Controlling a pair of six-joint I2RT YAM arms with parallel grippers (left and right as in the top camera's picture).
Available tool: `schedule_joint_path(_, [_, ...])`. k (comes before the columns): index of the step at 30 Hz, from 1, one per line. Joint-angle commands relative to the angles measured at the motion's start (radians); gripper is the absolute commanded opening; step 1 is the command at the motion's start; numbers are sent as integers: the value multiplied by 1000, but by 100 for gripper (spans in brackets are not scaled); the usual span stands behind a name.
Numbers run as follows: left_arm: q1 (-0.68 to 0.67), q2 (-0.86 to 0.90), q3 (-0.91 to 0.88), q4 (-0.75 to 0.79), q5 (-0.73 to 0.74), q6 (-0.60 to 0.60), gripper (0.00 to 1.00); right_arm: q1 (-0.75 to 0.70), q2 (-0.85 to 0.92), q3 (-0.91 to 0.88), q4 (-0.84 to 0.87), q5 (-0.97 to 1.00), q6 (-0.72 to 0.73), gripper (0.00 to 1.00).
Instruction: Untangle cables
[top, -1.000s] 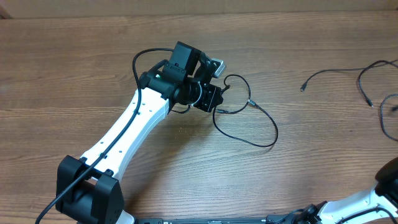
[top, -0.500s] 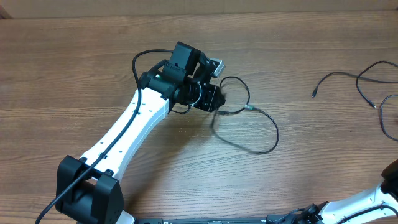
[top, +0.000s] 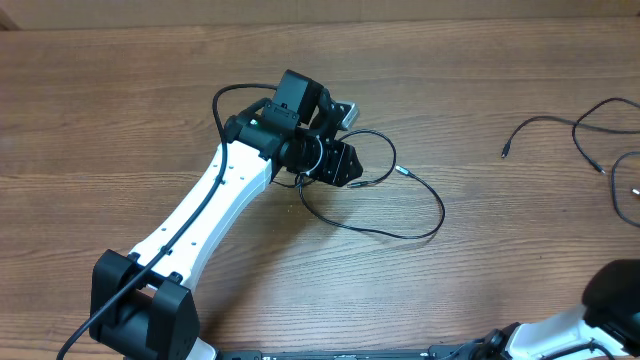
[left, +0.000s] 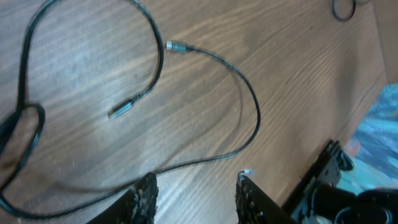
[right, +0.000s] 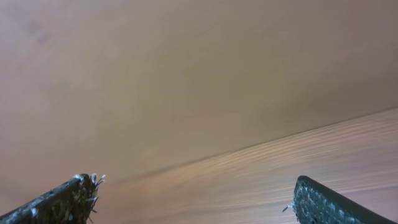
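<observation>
Matt, grained wooden table (top: 480, 270); thin, smooth black cables (left: 257, 115) with silvery metal plugs (left: 174, 45)

Brown wood-grain tabletop (top: 500, 250), soft even light

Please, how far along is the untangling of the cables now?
Done: one looped cable lies alone, apart from the cables at the right edge. In hand: nothing; the left hand is open over that loop, the right hand open too. Left: those at the edge seem to cross.
</observation>
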Motion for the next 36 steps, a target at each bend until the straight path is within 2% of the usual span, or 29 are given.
schedule_joint_path(1, [-11, -33, 2, -17, -15, 5, 41, 111, -13, 16, -60, -34, 10, 100])
schedule_joint_path(5, [-11, -41, 2, -57, -90, 4, 41, 237, -13, 14, -147, 73, 10, 100])
schedule_joint_path(11, [-11, -42, 2, -134, -265, -25, 38, 362, -13, 14, -260, 99, -24, 100])
schedule_joint_path(16, [-11, -42, -2, -181, -396, -112, 38, 407, -13, 11, -342, 207, -24, 100])
schedule_joint_path(23, [-11, -42, -64, -149, -523, -99, 38, 413, -13, 11, -376, 126, -40, 100])
schedule_joint_path(28, [-11, -42, -187, -4, -512, -35, 38, 413, -13, 11, -393, 99, -43, 100])
schedule_joint_path(30, [-11, -42, -220, 56, -483, 25, 39, 413, -13, 11, -393, 93, -43, 100])
schedule_joint_path(36, [-11, -42, -228, 117, -476, 153, 39, 413, -13, 11, -395, 28, -82, 100])
